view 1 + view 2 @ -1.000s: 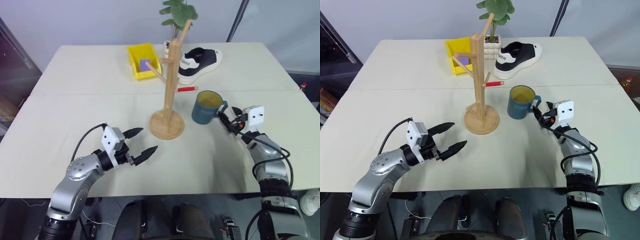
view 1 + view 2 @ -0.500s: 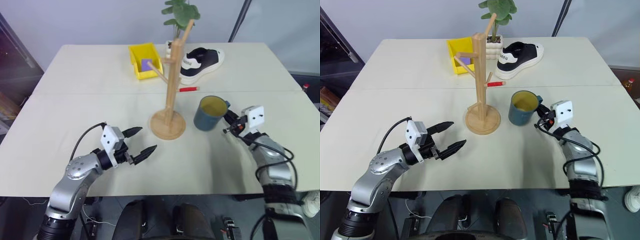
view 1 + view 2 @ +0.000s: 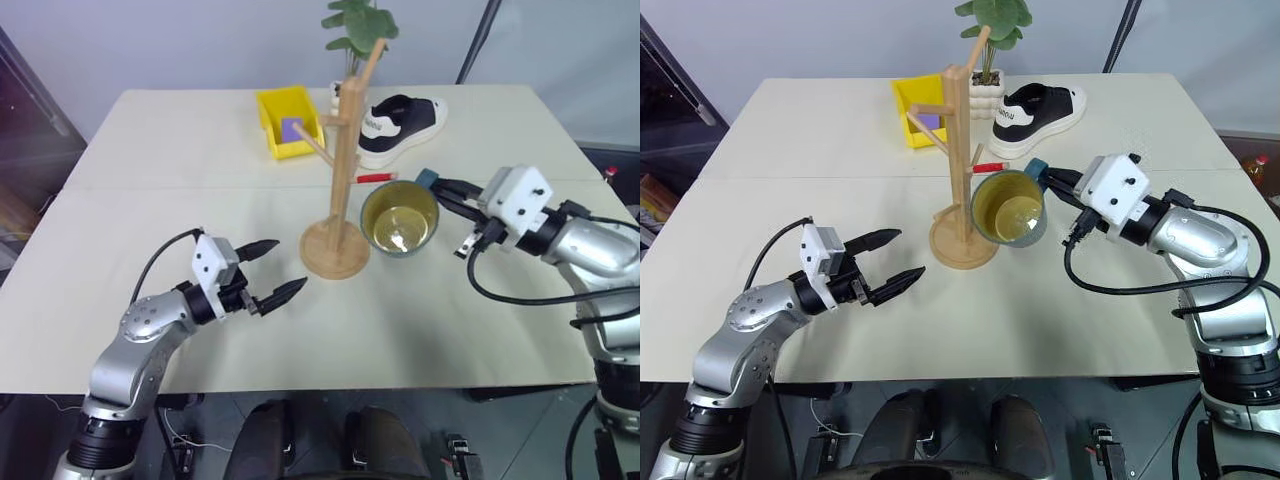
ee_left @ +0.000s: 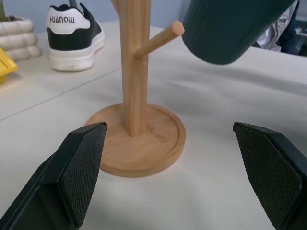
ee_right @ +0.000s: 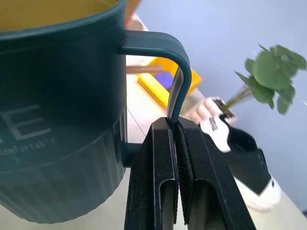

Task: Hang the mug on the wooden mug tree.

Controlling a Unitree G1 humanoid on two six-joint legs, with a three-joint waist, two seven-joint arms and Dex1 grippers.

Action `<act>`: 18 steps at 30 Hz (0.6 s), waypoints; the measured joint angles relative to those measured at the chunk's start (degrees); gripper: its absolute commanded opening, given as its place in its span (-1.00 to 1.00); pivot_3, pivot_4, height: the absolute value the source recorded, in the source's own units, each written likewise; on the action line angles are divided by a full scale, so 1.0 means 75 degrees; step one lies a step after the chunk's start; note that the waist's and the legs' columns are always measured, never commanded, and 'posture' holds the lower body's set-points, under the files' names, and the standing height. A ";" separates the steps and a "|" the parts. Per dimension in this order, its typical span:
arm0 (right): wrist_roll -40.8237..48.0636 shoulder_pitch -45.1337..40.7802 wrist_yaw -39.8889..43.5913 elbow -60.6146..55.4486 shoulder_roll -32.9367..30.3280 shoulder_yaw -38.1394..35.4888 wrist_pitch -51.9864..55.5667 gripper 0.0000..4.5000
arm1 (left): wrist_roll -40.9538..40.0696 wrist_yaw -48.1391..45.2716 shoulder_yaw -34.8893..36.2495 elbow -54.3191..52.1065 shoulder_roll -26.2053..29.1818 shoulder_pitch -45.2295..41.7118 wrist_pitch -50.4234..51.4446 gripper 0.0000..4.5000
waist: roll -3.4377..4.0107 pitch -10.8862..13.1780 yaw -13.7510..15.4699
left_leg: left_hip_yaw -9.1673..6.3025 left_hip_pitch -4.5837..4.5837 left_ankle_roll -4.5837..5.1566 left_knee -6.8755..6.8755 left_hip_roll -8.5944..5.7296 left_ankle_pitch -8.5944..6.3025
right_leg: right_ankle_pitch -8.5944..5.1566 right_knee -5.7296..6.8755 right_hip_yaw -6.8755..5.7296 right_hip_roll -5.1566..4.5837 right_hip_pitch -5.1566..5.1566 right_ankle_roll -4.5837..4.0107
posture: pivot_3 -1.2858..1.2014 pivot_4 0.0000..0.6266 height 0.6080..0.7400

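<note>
The dark teal mug [image 3: 400, 217] with its yellowish inside hangs in the air just right of the wooden mug tree [image 3: 343, 160], tipped so its mouth faces the head camera. My right gripper [image 3: 432, 183] is shut on the mug's loop handle [image 5: 175, 91]; its fingers pinch the handle's thin wall. From my left wrist, the mug's underside [image 4: 225, 28] hovers beside a slanted peg of the mug tree [image 4: 135, 72]. My left gripper [image 3: 285, 266] stays open low over the table, left of the tree's round base [image 3: 334, 250], with nothing between its fingers.
Behind the tree stand a yellow bin [image 3: 287, 120], a black-and-white shoe [image 3: 400, 122] and a potted plant [image 3: 355, 25]. A red-tipped peg of the tree shows between the shoe and the mug. The near table edge runs below both arms.
My right gripper shut on the mug's handle, lifted the mug off the table and carried it up and left toward the tree, tipping its mouth toward the camera. The left arm barely moved.
</note>
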 measured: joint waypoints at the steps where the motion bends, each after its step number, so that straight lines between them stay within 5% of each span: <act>1: -0.0037 -0.0123 0.0067 0.0060 -0.0018 0.0105 -0.0004 -0.98 | -0.0118 0.0014 0.0033 -0.0054 0.0000 -0.0002 0.0091 1.00 | 0.0000 0.0000 -0.0005 | 0.0000 -0.0001 0.0000 0.0002 0.0000 0.0000 | 0.0000 0.0000 0.0000 0.0000 -0.0001 0.0000 | 0.03 -0.52 1.00; 18: -0.0609 -0.1707 0.0829 0.1000 -0.0061 0.1016 -0.0225 -0.98 | -0.1700 0.0291 0.0662 -0.1158 0.0582 -0.0485 0.1263 1.00 | 0.0000 0.0000 -0.0020 | 0.0000 0.0001 -0.0002 0.0011 0.0001 0.0001 | 0.0000 0.0002 0.0000 0.0001 0.0005 0.0000 | 0.03 -0.52 1.00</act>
